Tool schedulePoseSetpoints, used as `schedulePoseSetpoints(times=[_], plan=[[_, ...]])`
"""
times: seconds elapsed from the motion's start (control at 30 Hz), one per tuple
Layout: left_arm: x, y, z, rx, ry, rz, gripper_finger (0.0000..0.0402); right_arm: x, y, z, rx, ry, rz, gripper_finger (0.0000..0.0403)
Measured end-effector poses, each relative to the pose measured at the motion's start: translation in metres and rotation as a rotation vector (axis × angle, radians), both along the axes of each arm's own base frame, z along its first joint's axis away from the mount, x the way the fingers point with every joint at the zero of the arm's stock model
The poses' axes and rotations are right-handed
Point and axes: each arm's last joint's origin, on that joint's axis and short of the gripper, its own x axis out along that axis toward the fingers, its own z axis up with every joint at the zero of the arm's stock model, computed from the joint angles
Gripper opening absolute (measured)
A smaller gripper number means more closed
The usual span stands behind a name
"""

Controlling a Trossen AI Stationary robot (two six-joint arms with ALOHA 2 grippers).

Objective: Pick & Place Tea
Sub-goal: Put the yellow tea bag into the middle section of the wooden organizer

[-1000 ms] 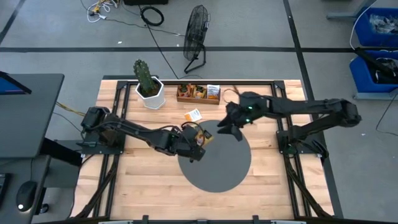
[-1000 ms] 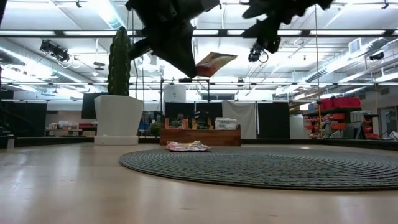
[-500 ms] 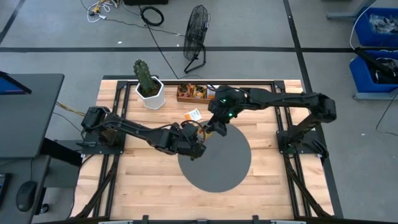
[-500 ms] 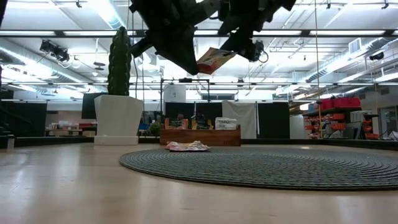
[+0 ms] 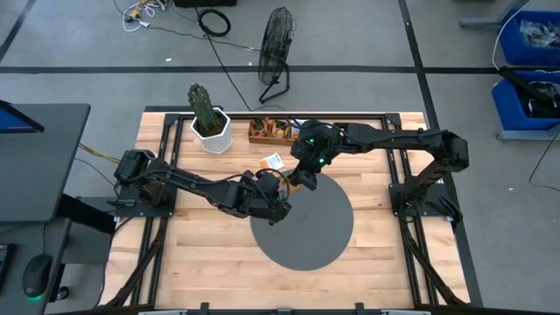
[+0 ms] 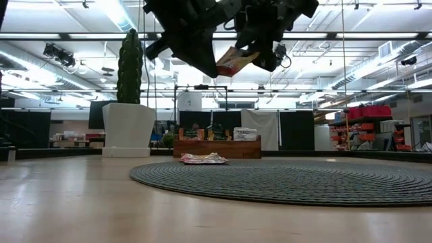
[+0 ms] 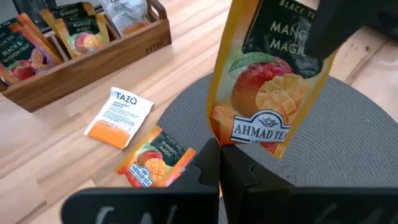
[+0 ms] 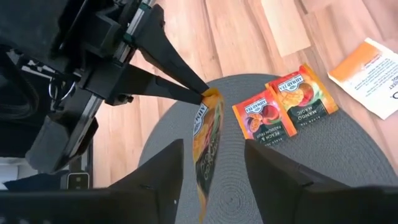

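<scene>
An orange mango tea sachet (image 7: 267, 81) hangs in the air above the grey disc (image 5: 306, 232); it also shows in the low view (image 6: 233, 62). My left gripper (image 7: 219, 149) is shut on it. My right gripper (image 8: 214, 144) is open, one finger on each side of the sachet's free end; I cannot tell whether it touches. Two more orange sachets (image 8: 283, 109) lie flat on the disc's far edge. A white-and-orange sachet (image 7: 118, 115) lies flat on the wood beside them. My left gripper pinches the sachet's one end (image 7: 219, 132) between its two fingertips. The fingers come slanting down from the table's left side. The sachet sticks out beyond them, tilted and clear of the disc.
A brown wooden tray (image 5: 267, 131) with several sachets stands at the table's far edge. A cactus in a white pot (image 5: 210, 122) stands to its left. The near half of the disc and the wood around it are bare.
My right gripper has moved toward the table's left and come down to the held sachet, so that its fingers now stand around the free end. My left gripper has moved a little, and the sachet has tipped a little steeper.
</scene>
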Motion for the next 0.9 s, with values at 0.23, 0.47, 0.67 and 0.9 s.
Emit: schedulePoseSetpoints(times=[0.23, 0.47, 0.67, 0.9], plan=[[0.0, 0.0, 0.0, 0.017, -0.003, 0.011, 0.0, 0.0, -0.003, 0.0, -0.004, -0.013, 0.02, 0.0062], [0.0, 0.002, 0.0, 0.024, -0.002, 0.017, 0.0002, 0.0, -0.003, 0.001, -0.006, -0.036, 0.048, 0.0004], [-0.001, 0.002, 0.0, 0.025, 0.015, 0.012, 0.0035, -0.001, -0.009, 0.003, -0.059, -0.049, 0.026, 0.0002], [-0.009, -0.008, -0.005, -0.012, 0.093, -0.032, 0.0081, -0.01, -0.046, 0.045, -0.189, -0.107, -0.022, 0.0001]])
